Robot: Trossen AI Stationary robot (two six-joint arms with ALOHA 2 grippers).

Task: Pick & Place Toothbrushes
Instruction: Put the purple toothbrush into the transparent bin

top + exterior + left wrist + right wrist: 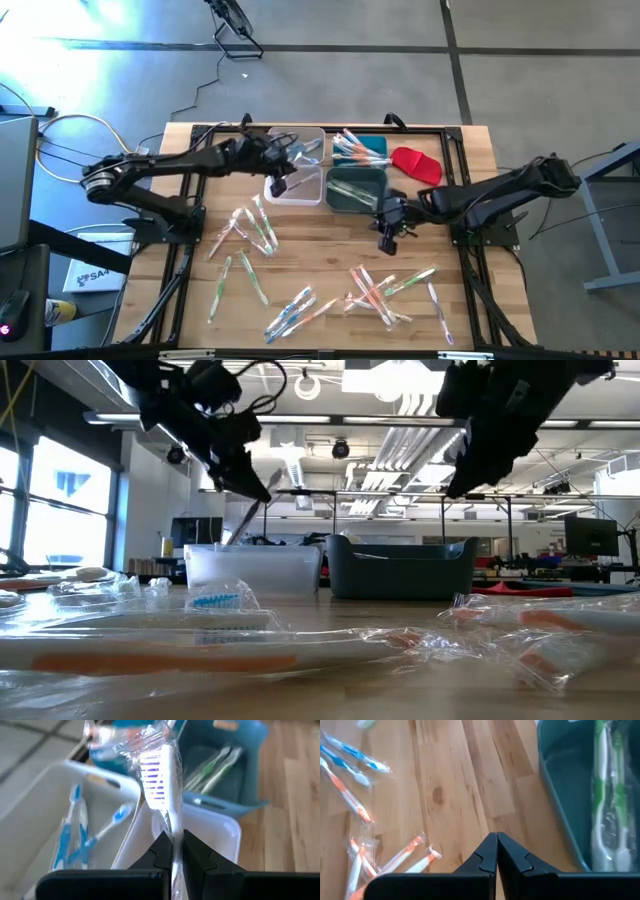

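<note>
My left gripper (283, 178) hangs over the clear bin (296, 166), shut on a plastic-wrapped white toothbrush (159, 780) with bluish bristles. Blue toothbrushes (75, 832) lie inside the other clear bin, behind it. My right gripper (388, 236) is shut with nothing between its fingers (496, 851), above bare wood just in front of the dark teal bin (355, 188), which holds green toothbrushes (607, 795). Many wrapped toothbrushes (375, 290) lie loose on the table's near half. My left gripper pinches the toothbrush's handle (174, 837), a little below the head, wrapper and all, between its two fingers. The head sticks out ahead of the fingertips. In the low view the brush (245, 520) slants down from the gripper (258, 485) to the rim of the bin below.
A blue bin (368, 148) with toothbrushes stands behind the teal one, with a red piece (418, 165) to its right. More loose toothbrushes (250, 225) lie front left. Bare wood shows between the two scattered groups.
</note>
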